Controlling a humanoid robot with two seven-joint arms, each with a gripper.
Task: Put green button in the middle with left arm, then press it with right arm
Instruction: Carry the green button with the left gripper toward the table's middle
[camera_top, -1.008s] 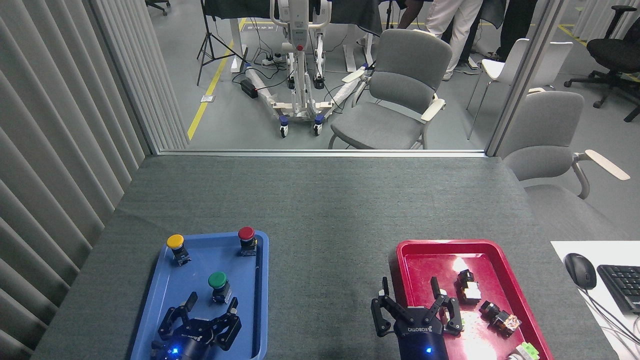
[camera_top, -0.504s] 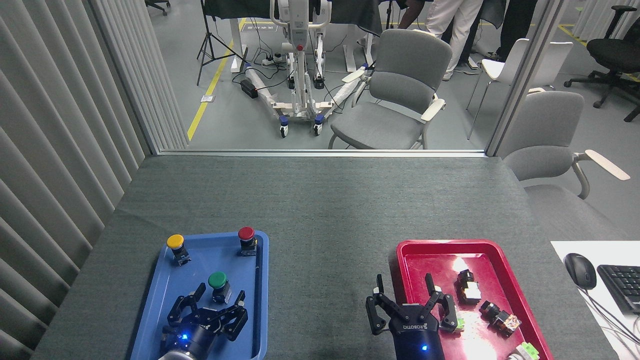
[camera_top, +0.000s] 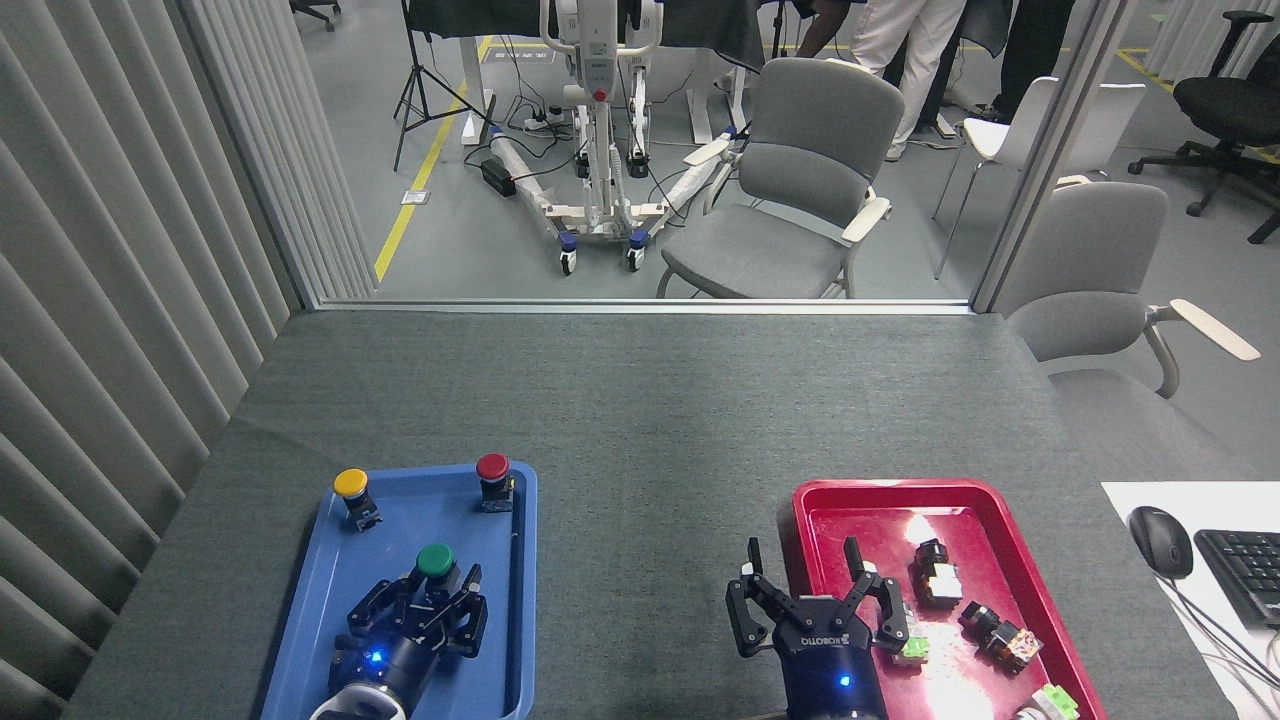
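The green button (camera_top: 435, 559) stands upright in the blue tray (camera_top: 330, 570), near its middle. My left gripper (camera_top: 441, 581) reaches in from the tray's near end. It is open, with its fingers (camera_top: 471, 580) close on either side of the button's body; the green cap shows above them. I cannot see any contact. My right gripper (camera_top: 800, 562) hovers open and empty over the left rim of the red tray (camera_top: 860, 492). The middle (camera_top: 650, 480) is bare grey felt between the two trays.
A yellow button (camera_top: 351, 484) and a red button (camera_top: 492, 468) stand at the blue tray's far end. Several small parts (camera_top: 935, 572) lie in the red tray. A mouse (camera_top: 1160, 540) and keyboard (camera_top: 1245, 570) sit at the right edge. Chairs stand beyond the table.
My left gripper has moved forward to the green button, and its fingers now flank the button's body. My right gripper has shifted slightly forward and left. The buttons have not moved.
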